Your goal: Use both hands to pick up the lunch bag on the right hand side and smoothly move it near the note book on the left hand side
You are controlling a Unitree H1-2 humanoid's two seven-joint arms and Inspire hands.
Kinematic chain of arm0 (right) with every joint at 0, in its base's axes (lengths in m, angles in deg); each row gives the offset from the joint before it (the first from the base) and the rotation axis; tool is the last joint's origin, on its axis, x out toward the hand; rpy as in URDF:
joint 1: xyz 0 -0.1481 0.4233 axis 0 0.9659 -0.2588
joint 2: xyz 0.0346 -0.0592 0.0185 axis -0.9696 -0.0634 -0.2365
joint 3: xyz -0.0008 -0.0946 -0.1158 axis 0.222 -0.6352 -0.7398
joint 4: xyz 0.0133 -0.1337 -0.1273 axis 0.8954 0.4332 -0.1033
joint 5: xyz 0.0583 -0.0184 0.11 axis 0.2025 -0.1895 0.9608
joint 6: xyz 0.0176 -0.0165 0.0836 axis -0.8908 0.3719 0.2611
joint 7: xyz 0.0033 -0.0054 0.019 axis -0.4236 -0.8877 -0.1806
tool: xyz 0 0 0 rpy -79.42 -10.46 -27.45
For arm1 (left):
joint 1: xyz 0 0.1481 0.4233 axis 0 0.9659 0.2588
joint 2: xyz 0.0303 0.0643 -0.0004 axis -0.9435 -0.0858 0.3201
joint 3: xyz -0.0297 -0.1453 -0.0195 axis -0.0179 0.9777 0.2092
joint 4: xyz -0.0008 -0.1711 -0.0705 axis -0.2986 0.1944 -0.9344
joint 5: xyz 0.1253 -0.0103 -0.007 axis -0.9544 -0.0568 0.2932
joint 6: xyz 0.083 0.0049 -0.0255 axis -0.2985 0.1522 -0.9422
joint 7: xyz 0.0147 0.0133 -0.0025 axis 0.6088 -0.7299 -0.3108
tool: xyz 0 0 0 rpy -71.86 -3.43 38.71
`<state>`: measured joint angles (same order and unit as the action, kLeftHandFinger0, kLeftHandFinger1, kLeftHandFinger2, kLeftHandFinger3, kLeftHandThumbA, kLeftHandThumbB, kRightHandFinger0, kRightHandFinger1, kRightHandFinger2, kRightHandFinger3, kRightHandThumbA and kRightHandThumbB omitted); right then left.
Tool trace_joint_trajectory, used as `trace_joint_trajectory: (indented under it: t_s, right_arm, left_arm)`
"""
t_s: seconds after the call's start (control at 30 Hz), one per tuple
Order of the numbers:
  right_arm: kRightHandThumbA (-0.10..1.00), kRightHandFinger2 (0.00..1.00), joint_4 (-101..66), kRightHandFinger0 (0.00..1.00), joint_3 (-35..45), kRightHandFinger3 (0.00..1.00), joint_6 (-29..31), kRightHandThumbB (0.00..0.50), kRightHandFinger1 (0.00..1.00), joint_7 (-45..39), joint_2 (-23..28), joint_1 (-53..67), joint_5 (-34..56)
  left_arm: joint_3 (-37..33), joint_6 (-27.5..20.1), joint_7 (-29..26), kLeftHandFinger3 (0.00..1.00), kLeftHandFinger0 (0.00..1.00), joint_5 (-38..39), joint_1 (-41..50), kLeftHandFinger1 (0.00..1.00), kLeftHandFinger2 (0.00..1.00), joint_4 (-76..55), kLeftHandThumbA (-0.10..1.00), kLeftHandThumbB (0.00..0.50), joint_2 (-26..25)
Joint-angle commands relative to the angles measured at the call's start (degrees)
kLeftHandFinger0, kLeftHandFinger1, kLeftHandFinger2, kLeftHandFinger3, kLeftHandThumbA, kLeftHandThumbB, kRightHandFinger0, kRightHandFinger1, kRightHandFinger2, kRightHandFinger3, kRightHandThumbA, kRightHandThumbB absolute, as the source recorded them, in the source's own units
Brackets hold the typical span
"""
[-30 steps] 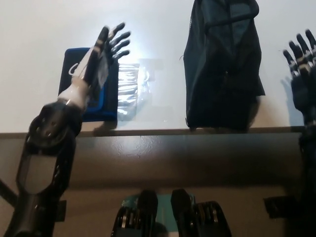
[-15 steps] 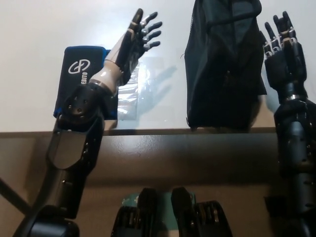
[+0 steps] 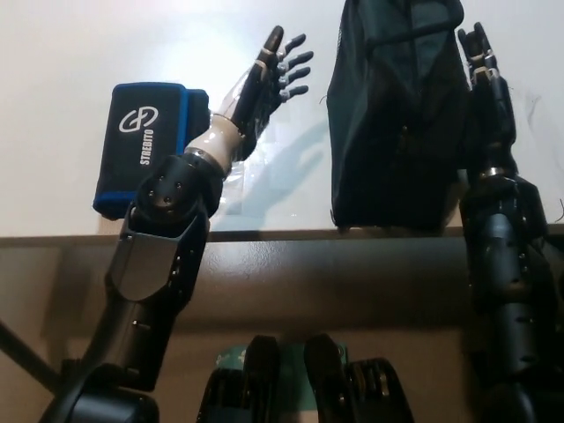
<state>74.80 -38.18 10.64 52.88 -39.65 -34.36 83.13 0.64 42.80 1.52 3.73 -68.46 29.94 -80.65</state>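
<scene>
Left hand (image 3: 269, 75) spread wide, right hand (image 3: 480, 79) flat beside the lunch bag (image 3: 397, 115); soft fabric, probably best squeezed at both sides.

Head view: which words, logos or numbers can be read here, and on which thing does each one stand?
"STREDITO", as far as it can be read, in white letters running sideways on the blue-edged black notebook, beside a round white logo.
Lunch bag: no readable text.
Nothing else bears writing.
</scene>
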Motion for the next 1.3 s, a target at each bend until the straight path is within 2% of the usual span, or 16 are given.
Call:
trace_joint_trajectory:
  t_s: [0.0,0.1,0.17,0.27,0.57,0.77,0.87,0.97,1.03,1.1,1.17,1.27]
  right_arm:
    - [1.0,1.0,1.79,1.0,0.46,1.0,4.86,0.343,1.0,-1.73,-1.19,-5.32,1.01]
    - [1.0,1.0,2.35,1.0,0.45,1.0,5.44,0.339,1.0,-1.3,-1.82,-5.64,0.96]
    - [1.0,1.0,3.76,1.0,0.46,1.0,6.34,0.316,1.0,-1.05,-2.2,-6.31,0.79]
    - [1.0,1.0,4.67,1.0,0.75,1.0,6.77,0.333,1.0,-1.45,-3.02,-5.66,1.36]
    - [1.0,1.0,9.03,1.0,1.55,1.0,6.85,0.313,1.0,-4.4,-5.17,-6.95,3.8]
    - [1.0,1.0,9.25,1.0,1.81,1.0,5.74,0.284,1.0,-5.43,-5.83,-6.9,5.44]
    - [1.0,1.0,9.97,1.0,1.75,1.0,5.96,0.287,1.0,-6.42,-6.38,-7.18,5.84]
    - [1.0,1.0,10.08,1.0,0.92,1.0,6.13,0.275,1.0,-7.06,-7.57,-6.41,5.48]
    - [1.0,1.0,10.39,1.0,0.75,1.0,6.18,0.282,1.0,-6.83,-7.88,-6.9,5.17]
    - [1.0,1.0,10.18,1.0,0.53,1.0,6.2,0.279,1.0,-6.6,-8.37,-7.12,4.85]
    - [1.0,1.0,10.79,1.0,0.43,1.0,6.18,0.27,1.0,-8.31,-8.78,-7.77,5.22]
    - [1.0,1.0,11.45,1.0,0.08,1.0,6.54,0.287,1.0,-7.2,-9.29,-8.49,4.24]
  left_arm:
    - [-1.07,-3.94,-1.2,1.0,1.0,-1.92,-3.67,1.0,1.0,1.72,1.0,0.372,1.25]
    - [-1.79,-5.23,-1.75,1.0,1.0,-2.92,-3.99,1.0,1.0,2.57,1.0,0.372,1.91]
    - [-2.19,-6.64,-2.3,1.0,1.0,-3.54,-4.44,1.0,1.0,3.73,1.0,0.365,2.83]
    - [-1.66,-5.9,-2.31,1.0,1.0,-2.6,-3.5,1.0,1.0,3.27,1.0,0.353,4.12]
    - [-0.3,-6.16,-2.9,1.0,1.0,-1.68,-2.35,1.0,1.0,4.8,1.0,0.317,6.24]
    - [0.65,-6.65,-2.32,1.0,1.0,-1.02,0.03,1.0,1.0,4.84,1.0,0.338,4.92]
    - [2.08,-7.16,-2.78,1.0,1.0,-0.03,1.23,1.0,1.0,4.07,1.0,0.33,4.39]
    - [3.33,-6.33,-3.32,1.0,1.0,0.28,3.6,1.0,1.0,1.78,1.0,0.3,3.66]
    - [4.11,-6.35,-2.52,1.0,1.0,1.06,3.65,1.0,1.0,1.69,1.0,0.302,3.14]
    - [4.61,-6.33,-2.06,1.0,1.0,1.42,3.78,1.0,1.0,1.04,1.0,0.346,2.44]
    - [5.26,-5.41,-2.26,1.0,1.0,1.48,3.68,1.0,1.0,-0.22,1.0,0.364,1.36]
    - [6.31,-5.36,-1.96,1.0,1.0,2.37,4.02,1.0,1.0,-1.24,1.0,0.342,0.28]
